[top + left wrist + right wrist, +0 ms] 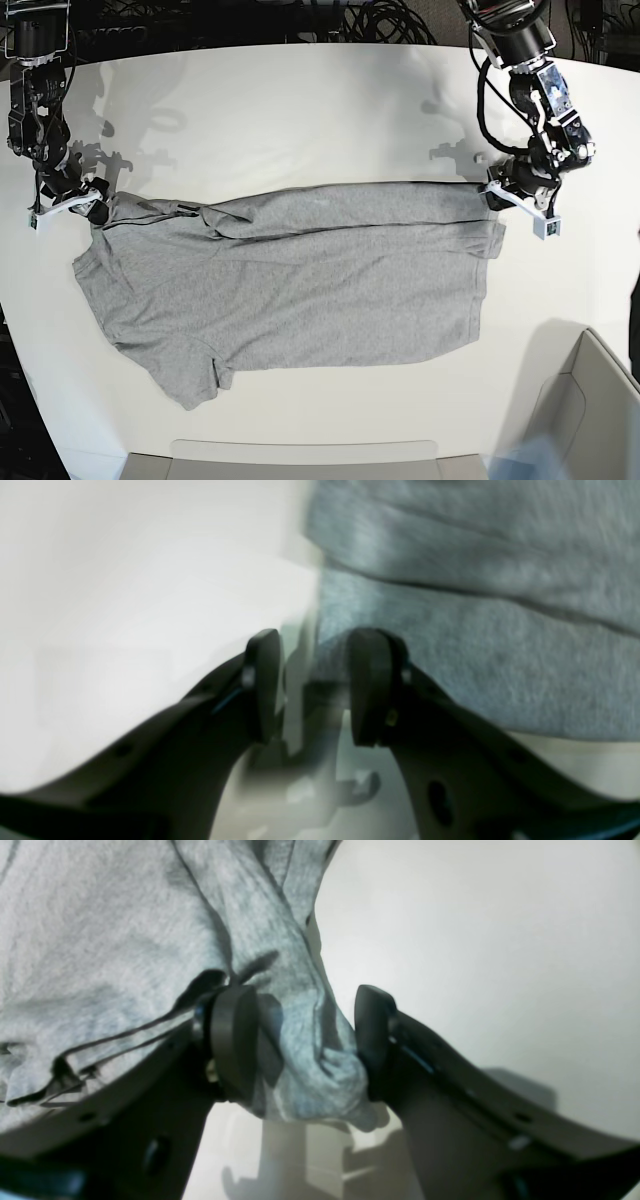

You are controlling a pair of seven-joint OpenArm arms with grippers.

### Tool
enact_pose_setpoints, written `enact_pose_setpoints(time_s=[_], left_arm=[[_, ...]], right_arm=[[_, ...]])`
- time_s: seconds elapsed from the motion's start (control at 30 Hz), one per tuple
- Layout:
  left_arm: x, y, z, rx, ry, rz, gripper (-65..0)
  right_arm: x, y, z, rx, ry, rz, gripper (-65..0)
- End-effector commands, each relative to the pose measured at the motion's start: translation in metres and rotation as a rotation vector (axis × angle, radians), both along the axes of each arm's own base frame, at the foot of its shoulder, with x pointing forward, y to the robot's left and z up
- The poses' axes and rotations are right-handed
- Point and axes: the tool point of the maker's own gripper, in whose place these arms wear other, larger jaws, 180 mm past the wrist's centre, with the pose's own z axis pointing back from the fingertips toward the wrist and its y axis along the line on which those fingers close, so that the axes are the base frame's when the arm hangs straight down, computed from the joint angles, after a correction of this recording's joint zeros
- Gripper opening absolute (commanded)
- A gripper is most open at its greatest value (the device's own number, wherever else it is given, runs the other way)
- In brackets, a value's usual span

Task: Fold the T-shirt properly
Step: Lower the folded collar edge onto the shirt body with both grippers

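Note:
The heather-grey T-shirt (pixel 300 280) lies spread across the white table (pixel 300 100), its top part folded over in a long straight edge. My right gripper (pixel 95 212) is at the shirt's left end. In the right wrist view it (pixel 305 1045) is part open around a bunched wad of the grey cloth (pixel 100 940). My left gripper (pixel 492 195) is at the shirt's right end. In the blurred left wrist view its jaws (pixel 317 685) stand apart, with the cloth's edge (pixel 475 655) beside the right finger and a faint strip of it in the gap.
A grey bin (pixel 590 400) stands at the front right corner. A pale tray edge (pixel 300 455) runs along the front. Black cables (pixel 380 20) lie behind the table's far edge.

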Motion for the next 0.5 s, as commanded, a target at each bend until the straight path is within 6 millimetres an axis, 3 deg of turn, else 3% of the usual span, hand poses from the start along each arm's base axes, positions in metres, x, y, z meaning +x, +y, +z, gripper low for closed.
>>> enact_pose_setpoints(time_s=[0.0,0.1,0.23,0.33,0.4,0.47], left_arm=[[0.003,0.001,0.001,0.003,0.003,-0.003,-40.3],[0.000,-0.009,-0.007,-0.012,0.014,-0.081,-40.4],[-0.003,-0.023,-0.013,-0.025,0.015,-0.187,-42.9],[-0.009,-0.026,-0.021,-0.042,0.038,-0.188,-54.9],[-0.012,-0.025,-0.026,-0.046,0.053,-0.187,-64.5],[-0.013,-0.023,-0.026,-0.040,0.056,-0.188,-65.0]], right_arm=[[0.006,-0.004,0.010,-0.015,-0.018,0.014,-33.9],[0.005,-0.003,0.009,-0.016,-0.013,0.017,-37.1],[0.005,-0.001,0.009,-0.013,-0.015,0.018,-53.0],[0.003,-0.004,0.007,-0.013,-0.008,0.009,-65.0],[0.001,-0.006,0.006,-0.020,-0.001,0.014,-65.0],[-0.002,-0.008,0.006,-0.020,0.008,0.009,-65.0]])
